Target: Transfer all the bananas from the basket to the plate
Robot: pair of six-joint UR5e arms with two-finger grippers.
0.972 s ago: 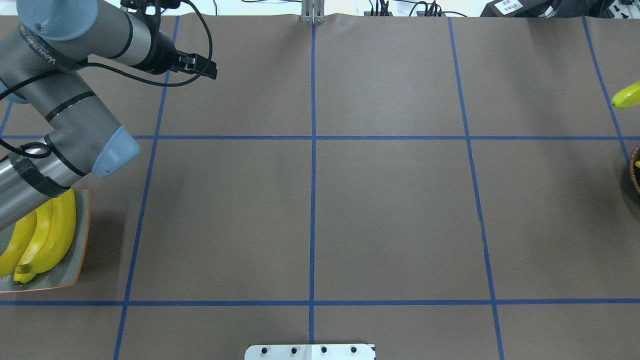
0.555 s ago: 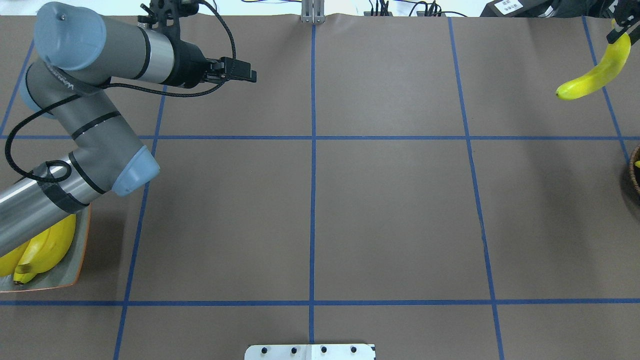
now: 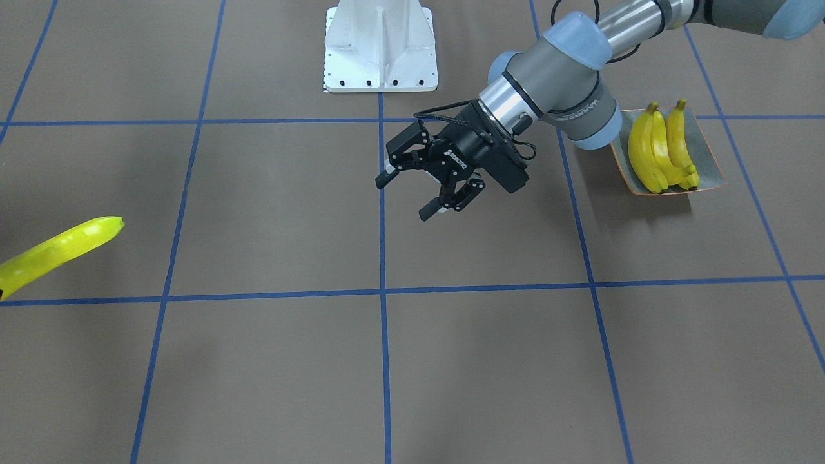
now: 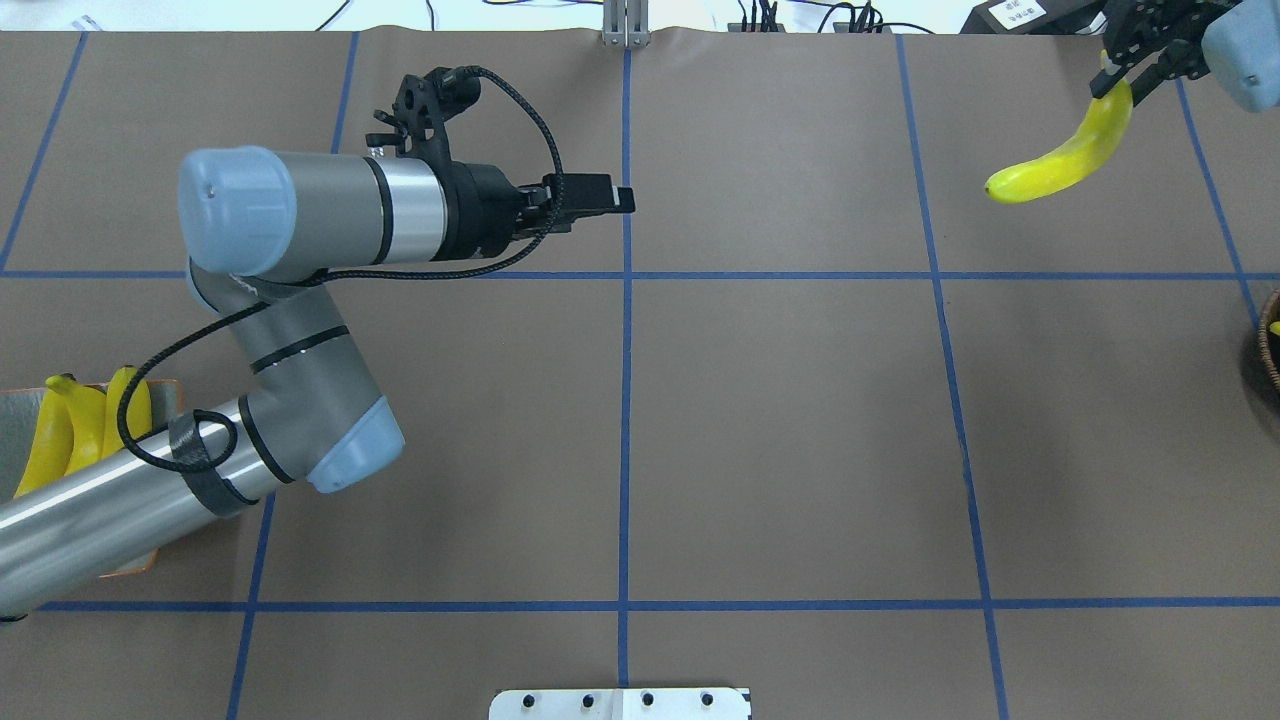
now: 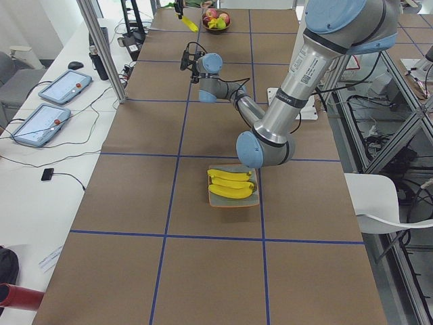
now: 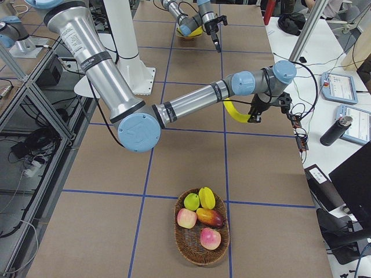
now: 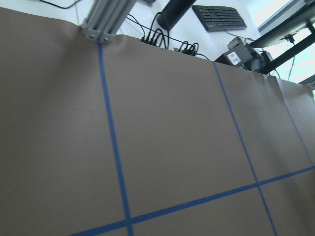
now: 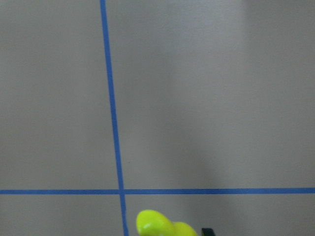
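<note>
plate: three bananas lying side by side in it.
basket: apples, other fruit.
fourth banana: aloft, well apart from plate, one end clamped in right gripper.
left gripper: fingers spread, holding nothing.

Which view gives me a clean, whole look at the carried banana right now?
Overhead exterior: the banana is whole and sharp. Exterior front-facing: it is cropped by the left edge. Right wrist-mounted: only its out-of-focus tip shows at the bottom edge.
</note>
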